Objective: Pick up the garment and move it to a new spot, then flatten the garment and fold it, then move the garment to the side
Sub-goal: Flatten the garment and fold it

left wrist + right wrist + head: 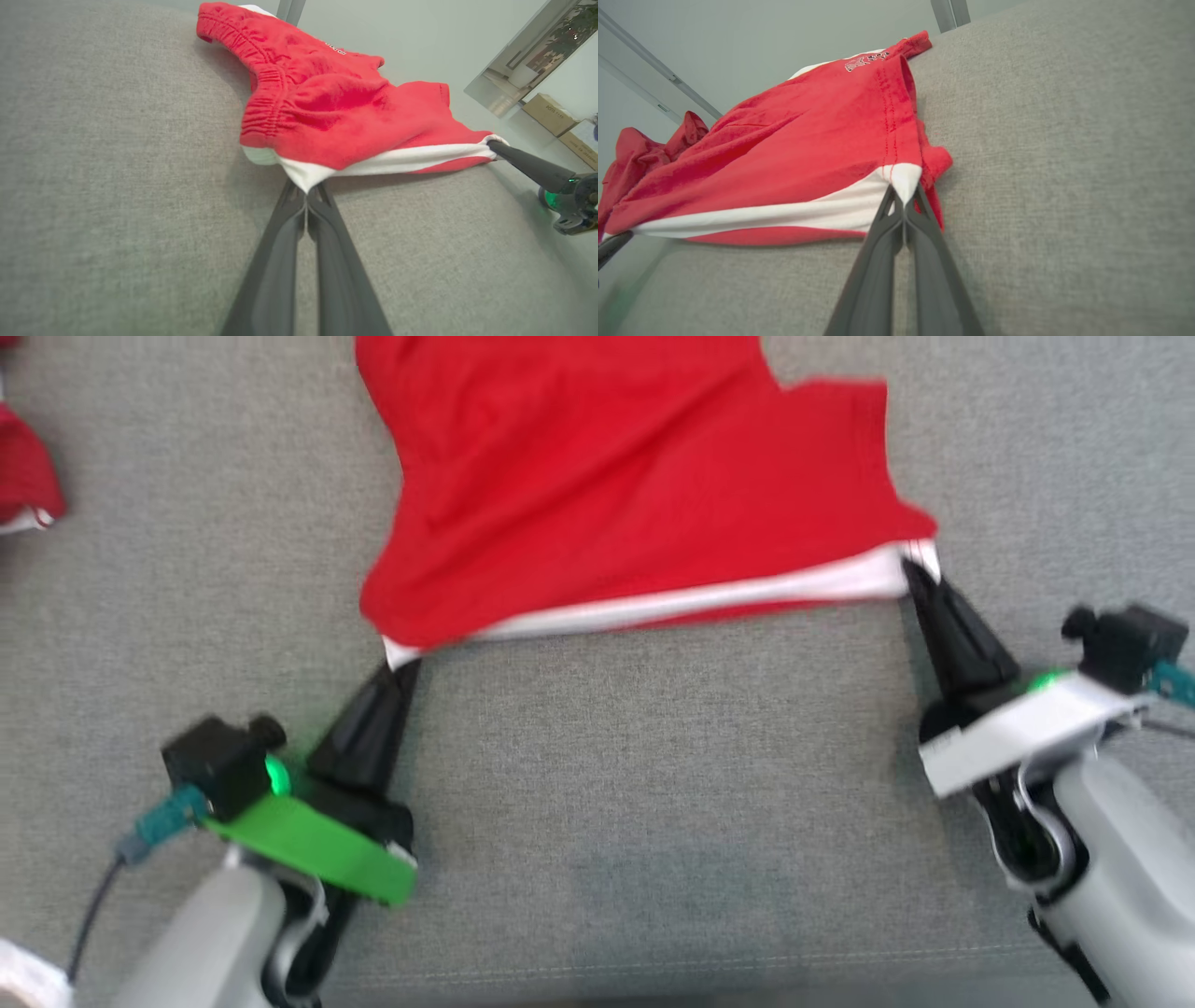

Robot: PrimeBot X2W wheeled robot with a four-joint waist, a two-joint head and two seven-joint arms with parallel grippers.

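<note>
Garment: your red shorts (616, 476) lie spread on the grey upholstered surface (653, 784), with the white side stripe (709, 597) as the near edge, drawn fairly taut between the two grippers.
Left gripper (403, 665): fingers pressed together, pinching the white corner by the elastic waistband (261, 107).
Right gripper (910, 569): fingers likewise closed tight, pinching the white corner at the stitched leg hem.
Handling: expect thin, light, limp cloth. It should drape and crease at once, and it will likely slide easily when you drag it.
Where to hold: the corners you have look right. Hem and waistband are doubled, so they should resist slipping out better than single cloth.
Watch: the gathered waistband will probably bunch, so flatten from there outward.
Surface: woven, slightly grippy upholstery, flat, with plenty of bare space towards you.
Neighbour: a second red garment (23, 476) sits far left, well apart. Keep your drag away from it.
Room: a pale wall behind, with cardboard boxes (551, 114) on the floor beyond the edge.
</note>
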